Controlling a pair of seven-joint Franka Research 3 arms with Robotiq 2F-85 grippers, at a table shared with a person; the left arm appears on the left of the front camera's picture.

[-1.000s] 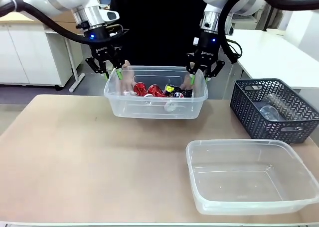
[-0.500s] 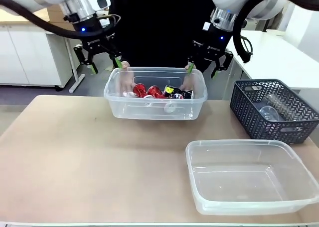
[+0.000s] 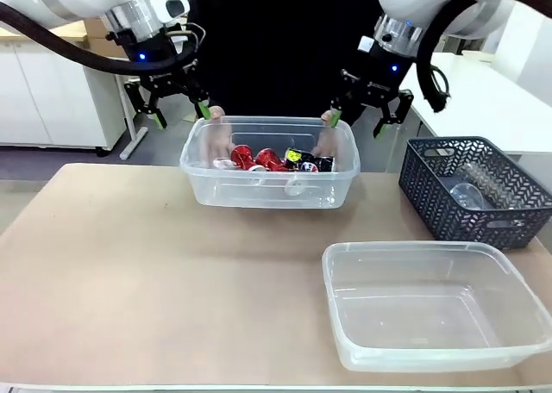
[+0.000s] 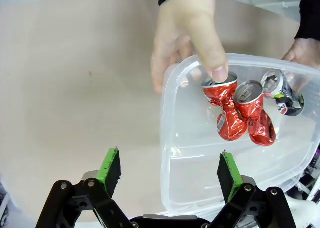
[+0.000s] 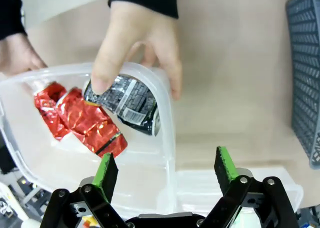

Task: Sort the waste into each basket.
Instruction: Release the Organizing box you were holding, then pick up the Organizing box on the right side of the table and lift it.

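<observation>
Left gripper (image 3: 181,114) and right gripper (image 3: 356,122): jaws apart, empty. Between and just below them sits a clear tub (image 3: 267,193) of crushed cans (image 3: 257,158), held by person's hands (image 4: 185,33). Tan table (image 3: 129,264) underneath; white cabinets (image 3: 52,96) behind left gripper.

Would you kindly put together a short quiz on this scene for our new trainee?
1. True or false: the left gripper and right gripper are both open.
2. What grips the tub of cans? A) the person's hands B) a gripper C) nothing
3. How many red cans lie in it?
Key: 1 true; 2 A; 3 two.
</observation>
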